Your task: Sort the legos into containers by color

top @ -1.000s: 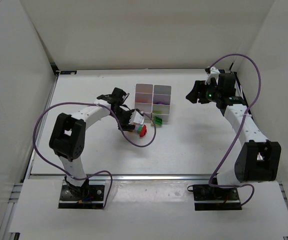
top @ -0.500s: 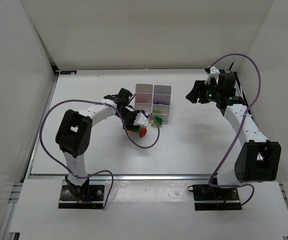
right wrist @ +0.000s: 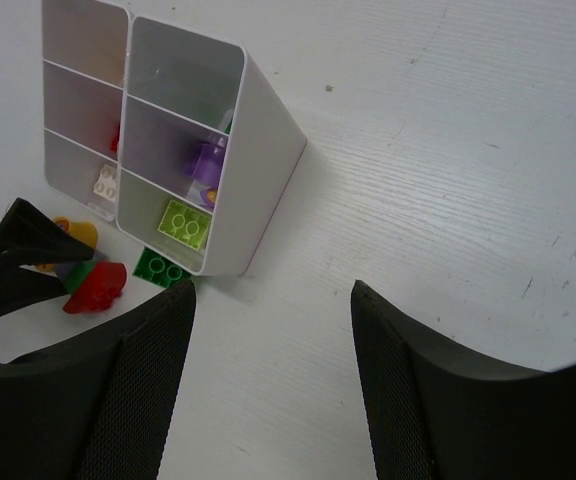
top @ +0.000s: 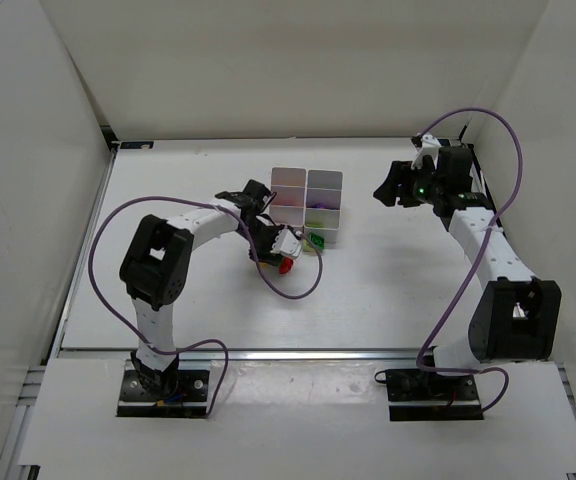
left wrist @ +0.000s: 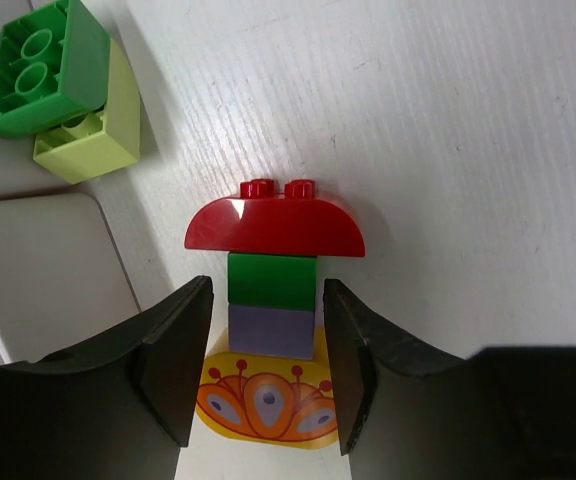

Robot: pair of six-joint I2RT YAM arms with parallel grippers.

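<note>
Left wrist view: the left claw [left wrist: 266,300] is spread around a stack [left wrist: 272,290] of four legos lying on the tabletop [left wrist: 448,150], just beside a corner of the containers [left wrist: 38,270]. The stack runs red cap [left wrist: 274,225], green brick [left wrist: 272,280], pale purple brick [left wrist: 271,332], then an orange printed piece [left wrist: 266,405] nearest the camera. A sliver of tabletop shows between each finger and the stack, so nothing is pinched yet.

For a good grip, I judge the fingers should close squarely on the green and purple bricks, centred, so the stack neither tips nor splits. It will need pulling apart before sorting.

The right claw [right wrist: 270,295] is spread and empty, well off to the right of the containers.

Counts:
- Stacked legos: four.
- Loose legos: two, a green one [left wrist: 43,65] touching a lime one [left wrist: 93,145].
- Cells: six, showing a lime, a purple, a red and a pale brick, one each as far as I can see.
</note>
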